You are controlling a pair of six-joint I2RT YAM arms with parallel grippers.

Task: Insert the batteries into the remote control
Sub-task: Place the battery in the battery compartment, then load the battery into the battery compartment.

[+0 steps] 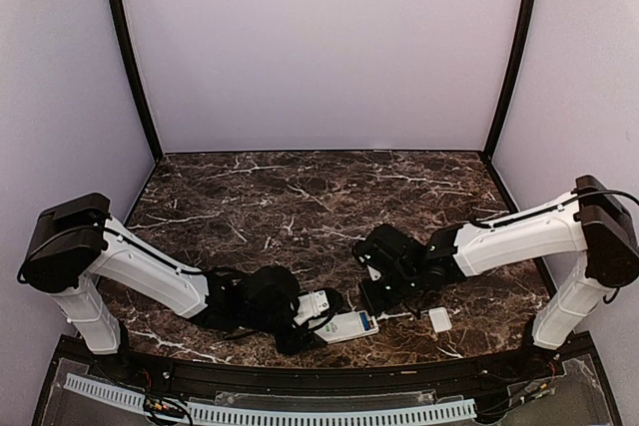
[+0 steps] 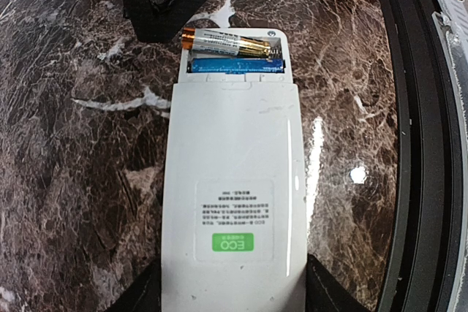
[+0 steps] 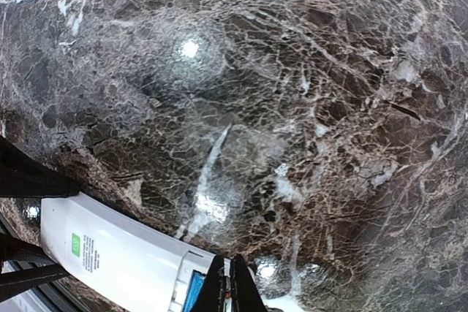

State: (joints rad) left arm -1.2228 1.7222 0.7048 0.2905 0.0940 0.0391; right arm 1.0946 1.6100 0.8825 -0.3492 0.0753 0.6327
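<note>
The white remote control [image 2: 232, 180] lies back up on the dark marble table [image 1: 300, 197], near the front edge between the 2 arms, with its green label [image 2: 228, 241] showing. Its long axis runs roughly left to right in the overhead view.

The left gripper [image 1: 305, 314] clamps the label end, 1 finger against each long side. The battery compartment [image 2: 234, 52] is at the opposite end. It is uncovered and points toward the right arm.

There are 2 cells in the compartment, both lying crosswise to the remote:
- A blue battery [image 2: 235, 66] sits level in the slot nearer the label.
- A gold battery [image 2: 230, 43] with a copper end is in the outer slot. It is slightly skewed against the blue one and probably not fully seated.

The right gripper [image 3: 229, 283] has its fingers pressed together with nothing visible between them. Its tip is just beside the open end, close to the gold cell's copper end. Whether it touches the cell cannot be told.

The right arm is the nearer one to the compartment, so any pressing-down of the skewed cell would likely fall to it. It would come in along the remote's long axis, from beyond the open end.

A small white battery cover [image 1: 440, 319] lies flat on the table, apart from the remote on the right arm's side.
</note>
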